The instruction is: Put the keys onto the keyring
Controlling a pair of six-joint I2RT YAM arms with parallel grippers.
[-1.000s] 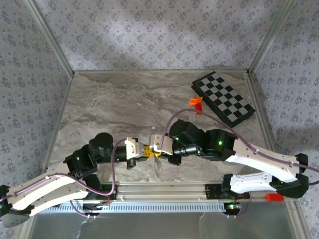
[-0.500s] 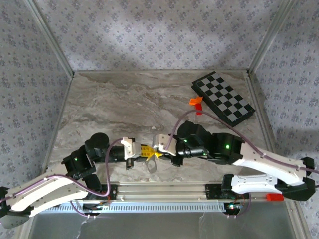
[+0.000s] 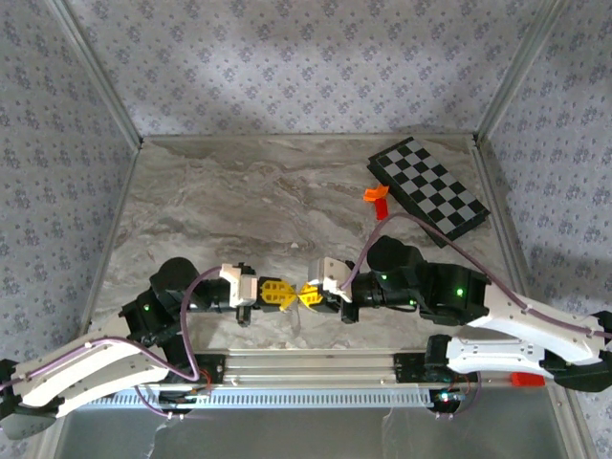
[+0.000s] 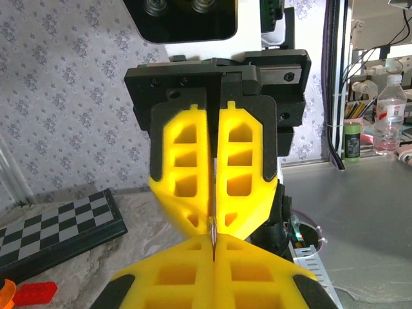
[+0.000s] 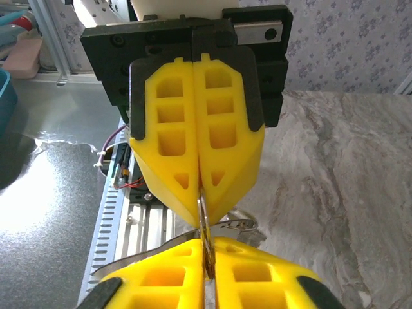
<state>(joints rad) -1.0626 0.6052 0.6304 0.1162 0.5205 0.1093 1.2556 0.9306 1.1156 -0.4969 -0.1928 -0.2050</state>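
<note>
1. Keyring (image 5: 203, 225) holders: one, the left gripper (image 3: 285, 295), pinched tight on it; the right gripper (image 3: 304, 295), tip to tip with it, is slightly open.
2. One chessboard (image 3: 430, 188), far right.
3. Two blocks beside it: orange block (image 3: 375, 194), red block (image 3: 382, 208).
4. One silvery keyring, edge-on between the grippers, front centre.

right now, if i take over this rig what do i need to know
Left fingers: shut.
Right fingers: slightly open, tip to tip with the left.
The left fingers pinch a thin silvery metal piece edge-on; the keyring loop curves out beside it.
Done: the left fingers are shut on the metal.
Left: whether the piece is threaded on the loop cannot be told; check before letting go.
</note>
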